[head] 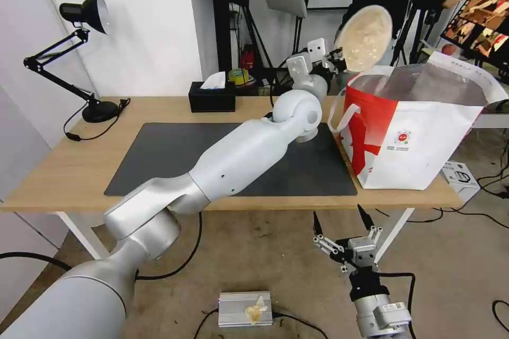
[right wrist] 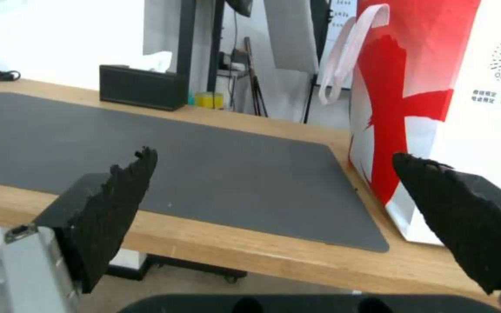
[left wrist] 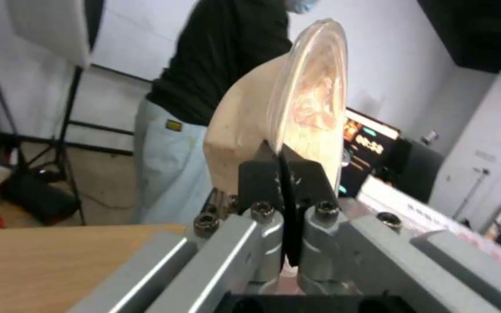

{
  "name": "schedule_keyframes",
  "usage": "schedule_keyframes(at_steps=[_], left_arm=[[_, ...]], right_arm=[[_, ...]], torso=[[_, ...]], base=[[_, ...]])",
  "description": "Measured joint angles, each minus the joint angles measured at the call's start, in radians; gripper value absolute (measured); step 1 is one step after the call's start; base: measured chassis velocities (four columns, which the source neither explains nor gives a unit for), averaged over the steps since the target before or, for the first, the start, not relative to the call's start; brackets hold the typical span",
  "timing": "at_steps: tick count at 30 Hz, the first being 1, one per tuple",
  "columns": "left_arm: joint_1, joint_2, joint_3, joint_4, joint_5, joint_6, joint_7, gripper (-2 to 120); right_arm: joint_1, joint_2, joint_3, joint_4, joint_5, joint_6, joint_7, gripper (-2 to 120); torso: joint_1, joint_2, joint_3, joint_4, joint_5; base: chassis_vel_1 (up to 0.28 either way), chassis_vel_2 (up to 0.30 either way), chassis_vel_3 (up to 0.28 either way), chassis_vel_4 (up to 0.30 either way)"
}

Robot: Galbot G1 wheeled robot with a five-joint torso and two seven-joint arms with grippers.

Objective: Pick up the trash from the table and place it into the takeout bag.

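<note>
Paper bowl [head: 365, 37]: beige, tipped on edge, held in the air above the far rim of the takeout bag [head: 419, 140].
Left end effector [head: 335, 58]: fingers pinched tight on the bowl's rim, reaching across the table [head: 63, 180] toward 1 o'clock.
Takeout bag: upright and open at the table's right end, at 2 o'clock, beside the dark mat [head: 175, 156].
Right end effector [head: 342, 222]: fingers spread wide, holding nothing, low in front of the table edge at 5 o'clock.
Tissue box [head: 212, 97]: black, at 11 o'clock, beyond the mat.
</note>
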Motion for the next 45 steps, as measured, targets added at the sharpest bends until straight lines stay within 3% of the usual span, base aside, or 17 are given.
schedule_keyframes(at_steps=[5,10,20,26,45], left_arm=[[-0.006,0.000,0.033,0.015,0.004,-0.015,0.051,0],[-0.019,-0.001,0.068,0.051,0.005,-0.042,0.144,0],[-0.043,-0.004,0.136,0.109,0.018,-0.050,0.237,0],[-0.044,-0.021,0.154,0.161,0.040,-0.050,0.254,0],[-0.055,-0.021,0.182,0.183,0.097,-0.048,0.256,0]], right_arm=[[0.000,0.000,0.000,0.000,0.000,0.000,0.000,100],[0.000,0.000,0.000,0.000,0.000,0.000,0.000,100],[0.000,0.000,0.000,0.000,0.000,0.000,0.000,100],[0.000,0.000,0.000,0.000,0.000,0.000,0.000,100],[0.000,0.000,0.000,0.000,0.000,0.000,0.000,100]], torso=[[0.000,0.000,0.000,0.0001,0.0000],[0.000,0.000,0.000,0.0001,0.0000],[0.000,0.000,0.000,0.0001,0.0000],[0.000,0.000,0.000,0.0000,0.0000],[0.000,0.000,0.000,0.0001,-0.0001]], base=[[0.000,0.000,0.000,0.000],[0.000,0.000,0.000,0.000],[0.000,0.000,0.000,0.000],[0.000,0.000,0.000,0.000],[0.000,0.000,0.000,0.000]])
